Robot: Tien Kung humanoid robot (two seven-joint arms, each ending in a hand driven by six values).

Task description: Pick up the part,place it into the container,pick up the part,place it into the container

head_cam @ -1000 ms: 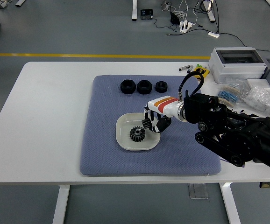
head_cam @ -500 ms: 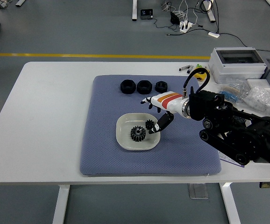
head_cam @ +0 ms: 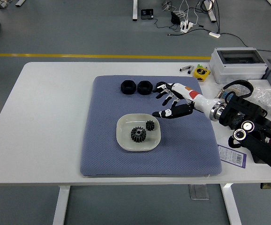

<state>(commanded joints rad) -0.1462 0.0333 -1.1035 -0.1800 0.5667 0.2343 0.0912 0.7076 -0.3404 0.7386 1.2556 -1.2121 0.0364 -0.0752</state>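
Note:
A white dish (head_cam: 124,139) sits in the middle of the blue mat (head_cam: 102,150). Two black gears lie inside it: a large gear (head_cam: 138,134) and a small gear (head_cam: 150,125) at its upper right. Two black ring-shaped parts (head_cam: 128,87) (head_cam: 145,87) lie in a row at the mat's far edge. A third seems to lie behind my fingers. My right hand (head_cam: 166,101) hovers just beyond the dish, fingers spread, holding nothing. Its thumb points left above the dish's far right corner. The left arm is out of view.
A grey plastic box (head_cam: 238,63) stands at the table's far right, with a yellow tape measure (head_cam: 200,72) beside it. Clear bags of small items (head_cam: 266,101) lie behind my right forearm. Bare white table (head_cam: 46,117) lies left of the mat.
My right hand let go of the small gear into the dish, opened, then lifted away up and to the right. The forearm has swung back towards the right.

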